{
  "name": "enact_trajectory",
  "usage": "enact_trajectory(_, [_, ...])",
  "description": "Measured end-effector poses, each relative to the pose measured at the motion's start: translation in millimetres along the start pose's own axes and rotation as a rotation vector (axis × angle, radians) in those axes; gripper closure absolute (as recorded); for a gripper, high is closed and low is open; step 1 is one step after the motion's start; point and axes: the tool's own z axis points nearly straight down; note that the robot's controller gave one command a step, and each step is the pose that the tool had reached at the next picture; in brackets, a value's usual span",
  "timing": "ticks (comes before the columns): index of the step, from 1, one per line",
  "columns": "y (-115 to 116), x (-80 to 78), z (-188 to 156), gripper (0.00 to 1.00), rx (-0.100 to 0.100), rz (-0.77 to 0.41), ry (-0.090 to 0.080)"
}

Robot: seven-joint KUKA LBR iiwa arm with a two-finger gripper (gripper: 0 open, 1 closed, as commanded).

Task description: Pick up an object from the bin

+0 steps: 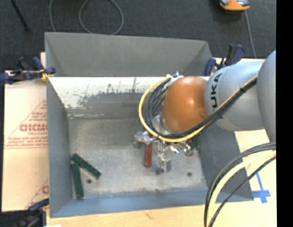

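My gripper (161,161) hangs low over the bin's floor, right of the middle, under the arm's orange dome. A small reddish-brown stick-shaped thing (148,155) lies upright in the view just left of the gripper, close against its metal parts; whether it is touched I cannot tell. A bit of something green (194,147) peeks out from beneath the dome at the gripper's right.
Two dark green bars (81,173) lie crossed in a V near the bin's front left corner. The arm with its yellow and black cables covers the right back part of the bin. Bare grey floor stretches between the green bars and the gripper.
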Motion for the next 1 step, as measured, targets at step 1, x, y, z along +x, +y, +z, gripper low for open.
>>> enact_trajectory(1, [-0.5, 0.2, -0.3, 1.00, -0.001, 0.005, 0.000])
